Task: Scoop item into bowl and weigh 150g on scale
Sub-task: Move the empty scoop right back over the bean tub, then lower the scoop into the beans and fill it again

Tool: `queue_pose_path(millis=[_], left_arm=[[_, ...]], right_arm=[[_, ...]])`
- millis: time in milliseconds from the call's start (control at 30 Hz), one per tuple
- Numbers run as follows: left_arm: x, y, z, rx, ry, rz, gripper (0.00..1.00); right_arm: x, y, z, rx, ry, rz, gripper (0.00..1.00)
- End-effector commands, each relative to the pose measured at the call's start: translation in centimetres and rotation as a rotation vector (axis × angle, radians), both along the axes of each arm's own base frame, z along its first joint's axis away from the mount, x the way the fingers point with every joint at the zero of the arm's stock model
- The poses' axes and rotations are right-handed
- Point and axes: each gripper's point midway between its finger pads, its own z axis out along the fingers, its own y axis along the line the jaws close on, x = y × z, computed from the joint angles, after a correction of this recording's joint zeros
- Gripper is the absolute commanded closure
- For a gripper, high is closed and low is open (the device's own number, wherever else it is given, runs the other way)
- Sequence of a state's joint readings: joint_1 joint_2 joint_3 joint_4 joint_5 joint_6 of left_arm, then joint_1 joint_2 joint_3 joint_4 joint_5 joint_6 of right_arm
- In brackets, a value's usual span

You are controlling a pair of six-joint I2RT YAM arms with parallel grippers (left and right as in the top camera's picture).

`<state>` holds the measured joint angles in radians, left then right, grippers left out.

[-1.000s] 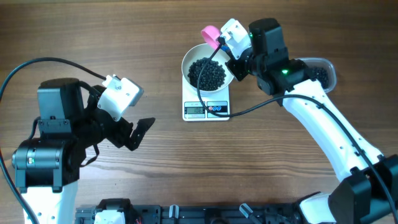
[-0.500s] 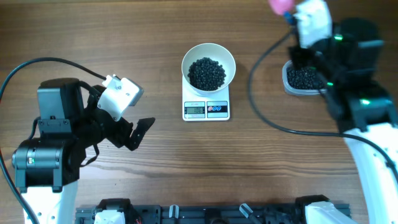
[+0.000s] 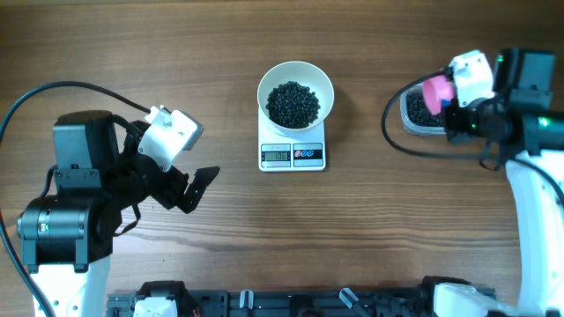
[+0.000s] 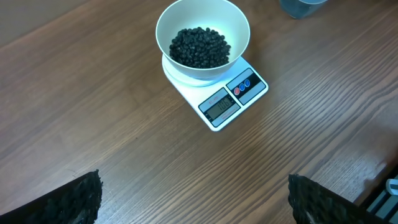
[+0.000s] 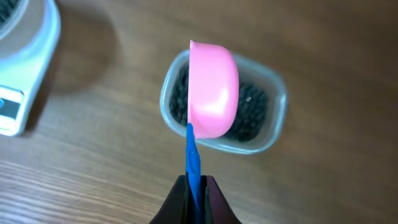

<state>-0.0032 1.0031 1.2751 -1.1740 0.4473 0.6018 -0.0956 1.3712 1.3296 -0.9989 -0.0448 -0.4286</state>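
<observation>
The white bowl [image 3: 295,95] [image 4: 202,39] sits on the white scale [image 3: 293,155] [image 4: 231,99] and holds a heap of black pellets [image 3: 293,104] [image 4: 199,46]. More pellets [image 5: 250,113] lie in a clear tub [image 3: 419,116] [image 5: 277,99] at the right. My right gripper [image 5: 197,182] [image 3: 451,109] is shut on the blue handle [image 5: 193,155] of a pink scoop [image 5: 213,87] [image 3: 435,93], which hangs above the tub. My left gripper [image 4: 194,190] [image 3: 201,183] stands open over bare wood, well to the left of the scale, with nothing between its fingers.
A black cable [image 3: 401,145] loops over the table between the scale and the tub. A black rail [image 3: 291,304] runs along the table's front edge. The left arm's wrist and forearm fill the left side.
My right arm has swung away from the bowl to the right, carrying the pink scoop, and now holds it over the tub. The left arm has not moved.
</observation>
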Motion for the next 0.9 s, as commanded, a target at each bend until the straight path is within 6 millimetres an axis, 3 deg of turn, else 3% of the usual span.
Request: queue_pose_path(millis=[0,133,367,600,733,867], left_arm=[[0.1,-0.1,0.7,-0.004,-0.025,-0.019,0.00],[0.1,-0.1,0.7,-0.004,-0.025,-0.019,0.00],[0.1,-0.1,0.7,-0.004,-0.025,-0.019,0.00],[0.1,-0.1,0.7,-0.004,-0.025,-0.019,0.00],[0.1,-0.1,0.7,-0.004,-0.025,-0.019,0.00],[0.1,-0.1,0.7,-0.004,-0.025,-0.019,0.00]], right_arm=[[0.8,-1.6,-2.5,-0.070,0.076,-0.029,0.96],[2.4,-2.0,-4.0,-0.083,0.084,-0.036,0.96],[3.0,-3.2,-7.9,-0.131,0.193,-0.060,0.96],[4.1,-3.3,-9.3,-0.133,0.197,-0.060,0.96],[3.3,-0.6,-10.5,-0.015,0.249,0.063,0.96],[3.4,0.5,-10.4,0.045,0.242,0.087,0.96]])
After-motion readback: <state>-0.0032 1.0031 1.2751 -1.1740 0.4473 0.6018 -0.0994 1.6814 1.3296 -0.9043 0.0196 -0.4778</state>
